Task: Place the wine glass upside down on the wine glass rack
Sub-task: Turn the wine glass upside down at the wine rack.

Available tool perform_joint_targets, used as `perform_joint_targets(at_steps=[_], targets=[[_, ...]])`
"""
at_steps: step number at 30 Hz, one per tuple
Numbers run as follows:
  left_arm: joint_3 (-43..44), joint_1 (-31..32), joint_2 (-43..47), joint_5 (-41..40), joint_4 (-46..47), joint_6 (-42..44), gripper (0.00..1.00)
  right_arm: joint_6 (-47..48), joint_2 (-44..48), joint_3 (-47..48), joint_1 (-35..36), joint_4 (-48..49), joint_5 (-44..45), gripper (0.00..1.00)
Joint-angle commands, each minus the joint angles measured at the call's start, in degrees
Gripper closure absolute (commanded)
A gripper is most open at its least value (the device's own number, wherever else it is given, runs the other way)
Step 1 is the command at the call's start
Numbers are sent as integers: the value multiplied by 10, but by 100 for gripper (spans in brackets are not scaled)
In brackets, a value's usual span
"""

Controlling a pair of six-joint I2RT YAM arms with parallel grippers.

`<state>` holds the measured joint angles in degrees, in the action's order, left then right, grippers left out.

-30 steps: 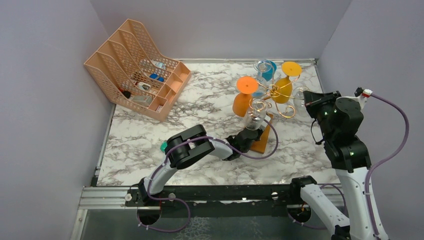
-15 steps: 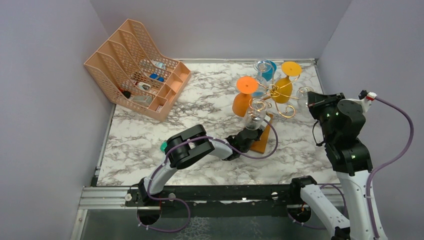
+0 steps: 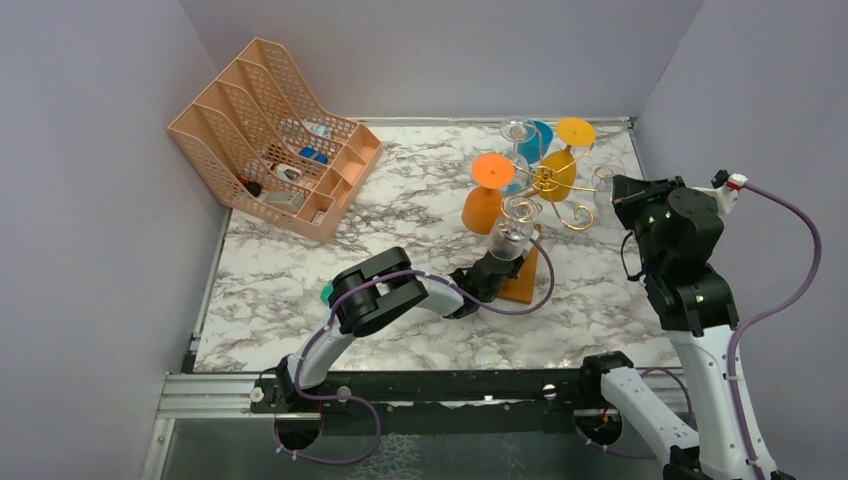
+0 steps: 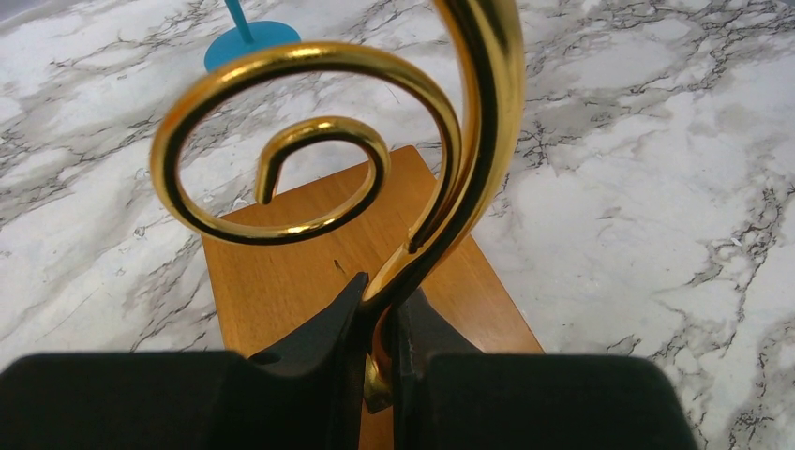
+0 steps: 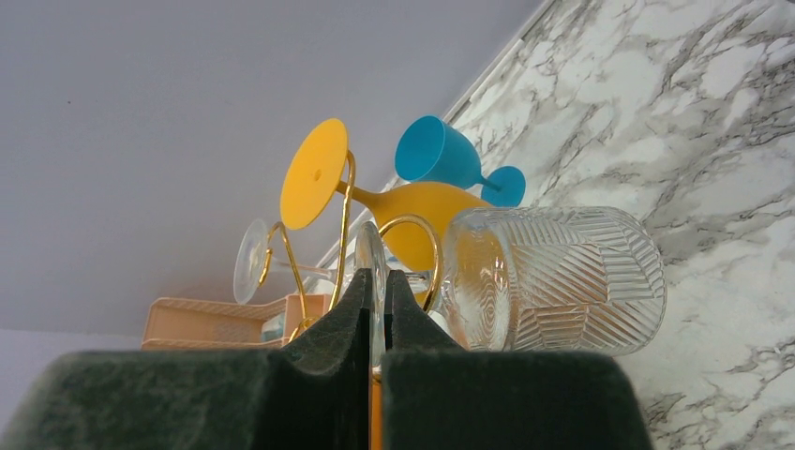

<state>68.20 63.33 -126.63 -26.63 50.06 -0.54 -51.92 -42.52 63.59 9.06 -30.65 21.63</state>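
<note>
The wine glass rack (image 3: 547, 182), gold wire with spiral arms, stands on its orange-brown wooden base (image 3: 522, 283). My left gripper (image 3: 497, 268) is shut on the rack's gold wire low near the base; the left wrist view shows the wire (image 4: 469, 141) pinched at the gripper (image 4: 380, 323) above the base (image 4: 281, 272). My right gripper (image 3: 620, 195) is shut on the thin foot of a clear patterned wine glass (image 3: 603, 183) at the rack's right arm. In the right wrist view the gripper (image 5: 374, 291) holds the foot edge-on, with the bowl (image 5: 562, 281) lying to the right beside a gold arm (image 5: 412, 230).
An orange glass (image 3: 485, 195), a yellow glass (image 3: 560, 170), a blue glass (image 3: 538, 140) and a clear glass (image 3: 510, 235) hang on or stand by the rack. A peach mesh file organiser (image 3: 270, 135) sits at the far left. Grey walls close in on three sides.
My right gripper eased right, then came back left and slightly farther with the clear glass. The rack's arms and hung glasses shifted a little. The left gripper stayed put.
</note>
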Motion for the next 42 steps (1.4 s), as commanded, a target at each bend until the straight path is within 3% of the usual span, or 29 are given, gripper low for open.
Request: perform_joint_targets(at_steps=[1,12,27,32,42], targets=[[-18,-7,11,0,-28,32,100,1,0,30,0,85,62,99],[-29,-5,10,21,-23,35,100,-85,10,30,0,75,92,99],[-42,-3,13,46,1,45,100,-115,-36,59,0,92,125,99],[-44,-2,11,53,3,47,100,-159,-34,59,-1,79,125,99],[-49,1,8,50,3,44,100,-161,-18,41,0,114,145,99]])
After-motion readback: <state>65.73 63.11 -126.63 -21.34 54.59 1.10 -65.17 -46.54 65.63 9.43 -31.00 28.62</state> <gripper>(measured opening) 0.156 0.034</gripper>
